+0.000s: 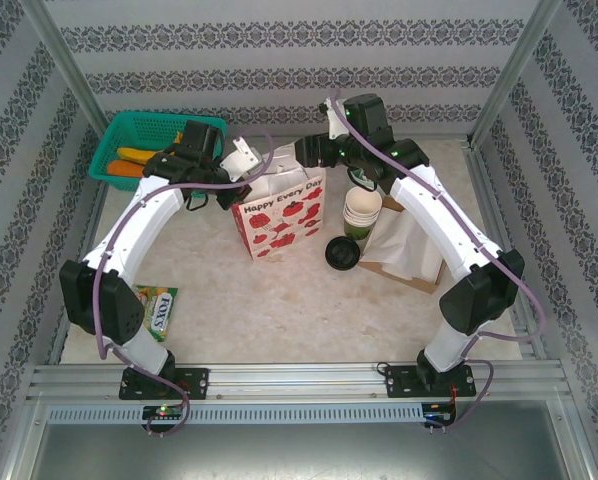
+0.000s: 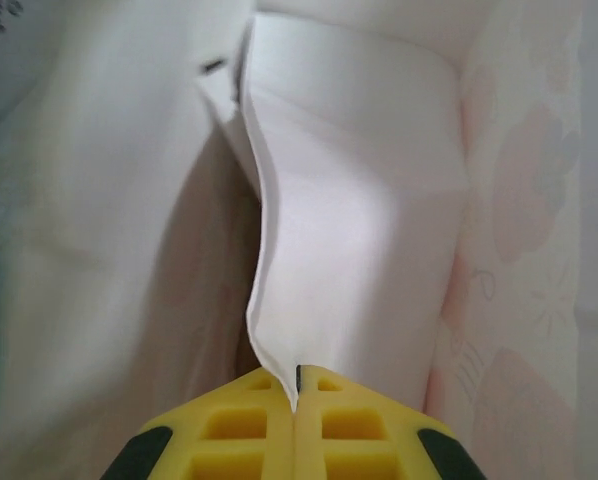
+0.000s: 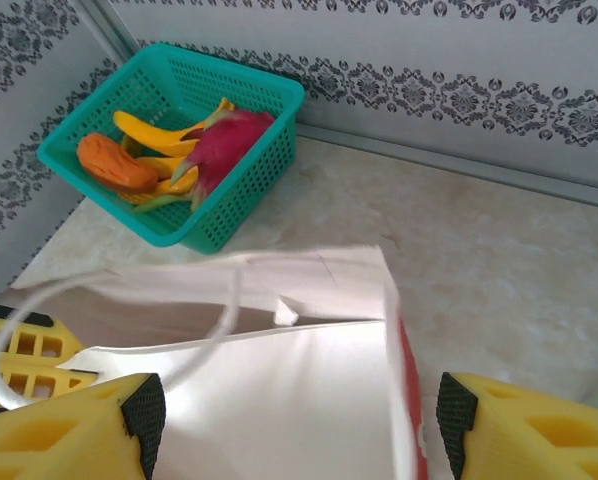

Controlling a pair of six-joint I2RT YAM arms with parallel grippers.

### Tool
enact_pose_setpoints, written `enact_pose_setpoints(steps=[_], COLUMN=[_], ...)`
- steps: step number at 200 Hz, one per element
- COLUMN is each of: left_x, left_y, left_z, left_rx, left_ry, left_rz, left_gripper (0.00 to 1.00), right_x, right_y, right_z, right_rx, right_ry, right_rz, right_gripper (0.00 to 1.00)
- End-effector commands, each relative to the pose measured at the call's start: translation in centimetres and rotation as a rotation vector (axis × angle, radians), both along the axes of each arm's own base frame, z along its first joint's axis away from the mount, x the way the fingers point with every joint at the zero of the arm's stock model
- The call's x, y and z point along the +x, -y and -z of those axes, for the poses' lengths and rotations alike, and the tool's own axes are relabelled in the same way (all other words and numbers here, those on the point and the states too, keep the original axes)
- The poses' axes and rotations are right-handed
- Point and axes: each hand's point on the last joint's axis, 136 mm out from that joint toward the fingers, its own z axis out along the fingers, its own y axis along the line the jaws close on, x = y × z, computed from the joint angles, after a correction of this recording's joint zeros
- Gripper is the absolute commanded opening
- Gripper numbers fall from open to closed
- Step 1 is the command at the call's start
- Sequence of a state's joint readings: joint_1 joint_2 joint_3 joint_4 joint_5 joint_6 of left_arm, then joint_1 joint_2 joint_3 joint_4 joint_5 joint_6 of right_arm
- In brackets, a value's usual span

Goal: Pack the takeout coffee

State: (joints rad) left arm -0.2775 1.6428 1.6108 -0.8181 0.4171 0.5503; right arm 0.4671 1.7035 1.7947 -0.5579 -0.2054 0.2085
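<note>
Scene: two robot arms work over a pale counter point(image 1: 279, 310), seen from above and from each wrist.
Left hand point(image 2: 295, 392): yellow fingers point(image 2: 239, 425) pressed together, clamped on the thin white edge of a folded piece inside a paper bag point(image 2: 359, 230). In the overhead view this hand point(image 1: 229, 172) sits at the bag's upper left corner.
Right hand point(image 3: 299, 420): yellow fingers point(image 3: 69, 420) stand wide apart and grip nothing. They straddle the open mouth of the bag point(image 3: 279, 390) from above. From overhead, this hand point(image 1: 317, 152) is at the bag's upper right corner.
Paper bag point(image 1: 279, 215): white with red prints and the words "Happy Every Day", standing between the two hands.
Coffee cup point(image 1: 341, 252): dark green with a round black lid beside it, on the counter outside the bag. It is on the near side of the right hand, well apart from it. Upright or tipped: upright.
Stack of cups point(image 1: 362, 210): cream, lidless, in the open top of the coffee cup.
Basket point(image 1: 154, 145): teal, holding fruit, just behind the left hand.
Candy packet point(image 1: 157, 305): green, well apart from the left hand, beside that arm's lower part.
</note>
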Motion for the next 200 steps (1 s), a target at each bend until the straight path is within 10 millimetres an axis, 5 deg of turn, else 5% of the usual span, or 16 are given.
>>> enact_pose_setpoints(steps=[1,69,127,139,148,178,200], left_x=[-1.0,-2.5,-1.7,-1.6,-1.7,-1.8,-2.2], left_y=[0.2,1.5,0.1,-0.3,-0.6,-2.0,-4.9], left_z=[0.5,-4.8,-8.3,-9.4,-10.0,-10.1,-7.5], left_rx=[0.031,-0.109,-0.206,-0.263,-0.307,-0.442,-0.405], left_ry=[-0.047,0.096,0.167,0.148,0.129,0.012,-0.098], left_rz=[0.027,0.088,-0.13,-0.211,-0.274,-0.536,-0.803], left_gripper=[0.05,0.24,0.76,0.83,0.88,0.95,0.95], right_x=[-0.4,-0.9,-1.2,-1.5,-1.8,-2.7,-4.0], right_y=[0.5,2.2,6.5,7.7,8.6,12.3,16.0], right_z=[-0.7,-2.2,-2.6,-2.5,-2.4,-1.2,0.7], right_rx=[-0.023,-0.036,-0.076,-0.074,-0.073,-0.083,-0.083], right_ry=[0.034,0.111,0.174,0.177,0.179,0.162,0.114], right_rz=[0.01,0.078,0.255,0.294,0.324,0.461,0.583], right_gripper=[0.74,0.78,0.84,0.97,0.98,0.98,0.98])
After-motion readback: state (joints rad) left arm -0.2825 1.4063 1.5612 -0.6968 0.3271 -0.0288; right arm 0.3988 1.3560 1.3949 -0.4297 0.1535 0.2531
